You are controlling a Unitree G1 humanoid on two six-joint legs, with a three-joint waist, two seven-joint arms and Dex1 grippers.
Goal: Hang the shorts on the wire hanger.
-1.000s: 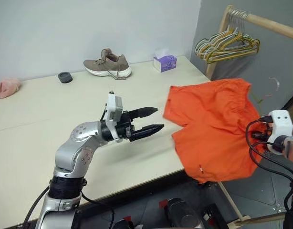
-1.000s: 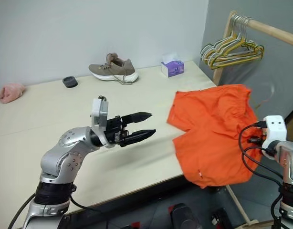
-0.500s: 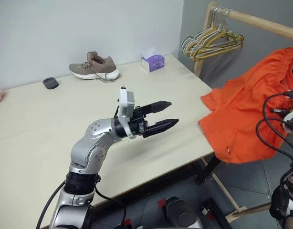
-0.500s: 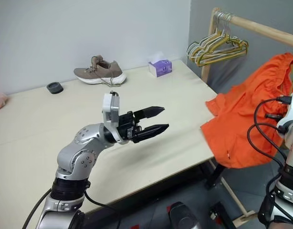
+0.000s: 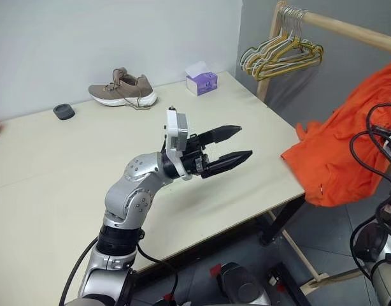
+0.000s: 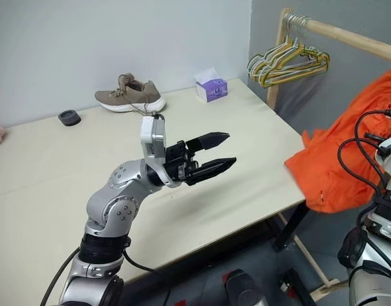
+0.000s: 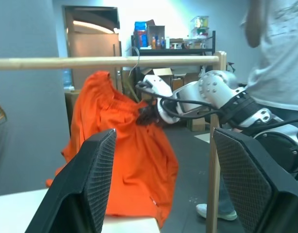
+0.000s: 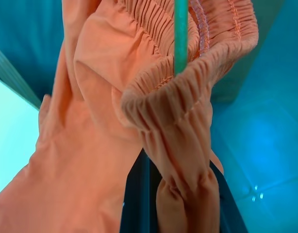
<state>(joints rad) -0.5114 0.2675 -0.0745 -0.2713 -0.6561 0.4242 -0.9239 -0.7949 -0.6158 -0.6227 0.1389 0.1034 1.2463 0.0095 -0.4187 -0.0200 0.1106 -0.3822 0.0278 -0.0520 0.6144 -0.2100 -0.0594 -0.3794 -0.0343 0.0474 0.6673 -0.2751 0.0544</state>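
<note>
The bright orange shorts (image 5: 348,146) hang off the table's right edge, lifted by their elastic waistband (image 8: 188,92). My right gripper (image 7: 148,115) is shut on that bunched waistband, its dark fingers (image 8: 137,194) half buried in cloth. A thin wire (image 8: 180,34), apparently the wire hanger, runs down into the waistband opening. My left gripper (image 5: 245,141) hovers open and empty above the table's right half, pointing at the shorts. Its fingers (image 7: 91,184) frame the shorts (image 7: 115,145) in the left wrist view.
A wooden rail (image 5: 348,29) at the back right carries bunched yellow, green and silver hangers (image 5: 281,54). On the beige table (image 5: 55,166) sit a shoe (image 5: 122,87), a purple tissue box (image 5: 202,81) and a small black disc (image 5: 63,111). A person (image 7: 275,58) stands beyond the rail.
The right gripper has lifted the shorts up and to the right, off the tabletop. The left gripper moved a little right and up, still open. The camera has turned right.
</note>
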